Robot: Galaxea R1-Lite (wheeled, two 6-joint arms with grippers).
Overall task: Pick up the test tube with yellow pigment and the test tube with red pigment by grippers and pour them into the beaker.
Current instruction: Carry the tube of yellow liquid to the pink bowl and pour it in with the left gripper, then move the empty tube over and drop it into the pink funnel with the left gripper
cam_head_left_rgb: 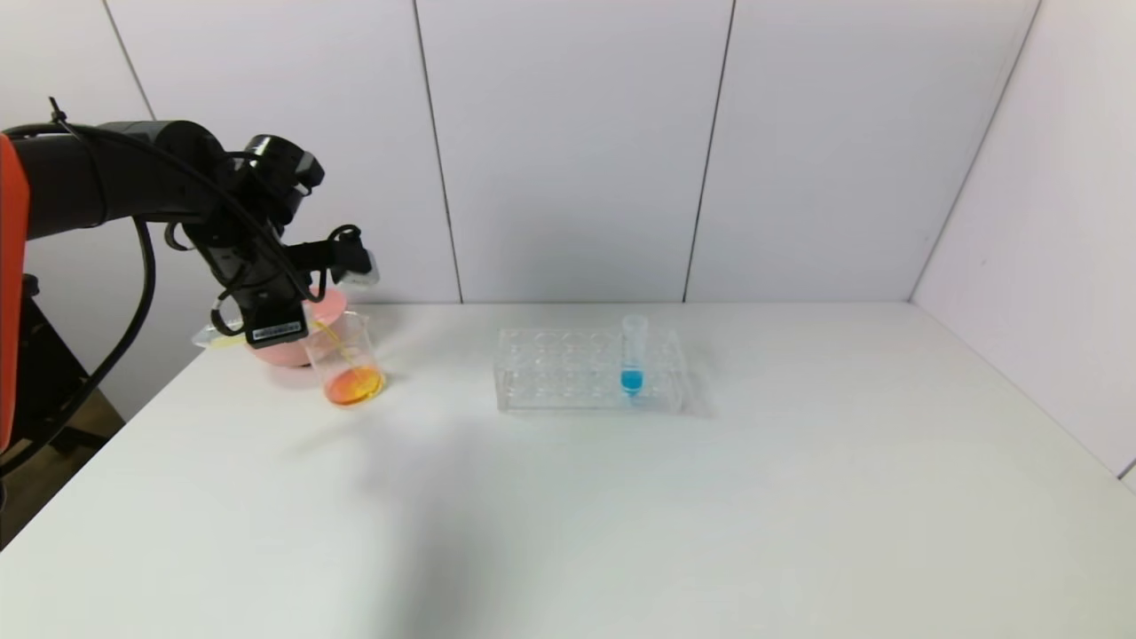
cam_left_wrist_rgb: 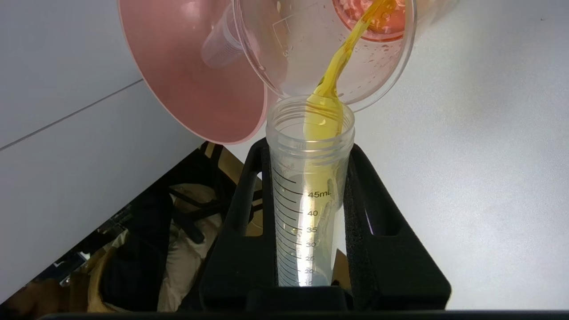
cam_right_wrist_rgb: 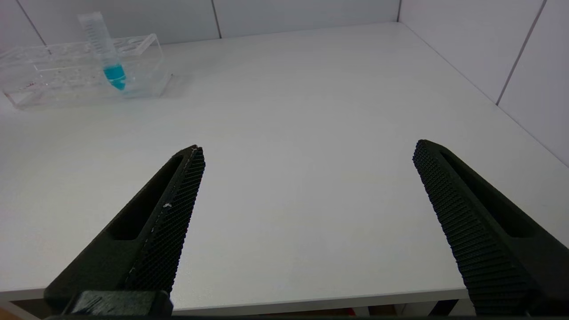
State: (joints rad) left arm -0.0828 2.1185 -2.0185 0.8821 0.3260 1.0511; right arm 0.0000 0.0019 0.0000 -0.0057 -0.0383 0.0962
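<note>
At the far left of the worktop point(cam_head_left_rgb: 621, 497), the left hand point(cam_left_wrist_rgb: 306, 178) hangs above the beaker point(cam_head_left_rgb: 348, 359), its two black jaws clamped on the sides of the test tube with yellow pigment point(cam_left_wrist_rgb: 309, 200). The tube is tipped mouth-down toward the beaker, its open threaded rim just at the beaker's lip, and a yellow stream point(cam_left_wrist_rgb: 342, 58) runs from the mouth into the glass. Orange liquid point(cam_head_left_rgb: 353, 387) lies pooled on the beaker's bottom, and the thin yellow thread reaches down to it in the head view. Just behind the beaker and touching or nearly touching it stands a pink bowl point(cam_head_left_rgb: 330, 306); the left wrist view shows an empty clear tube point(cam_left_wrist_rgb: 220, 42) lying inside that bowl, though whether it is the red one cannot be told. Further right, near the middle of the worktop and well apart from the beaker, sits a clear tube rack point(cam_head_left_rgb: 590, 371), with a blue-tipped tube point(cam_head_left_rgb: 633, 355) standing upright in one of its holes toward the right end. The right hand point(cam_right_wrist_rgb: 306, 153) is out of the head view; its own wrist view shows it held well above the worktop, jaws spread wide with nothing between them.
</note>
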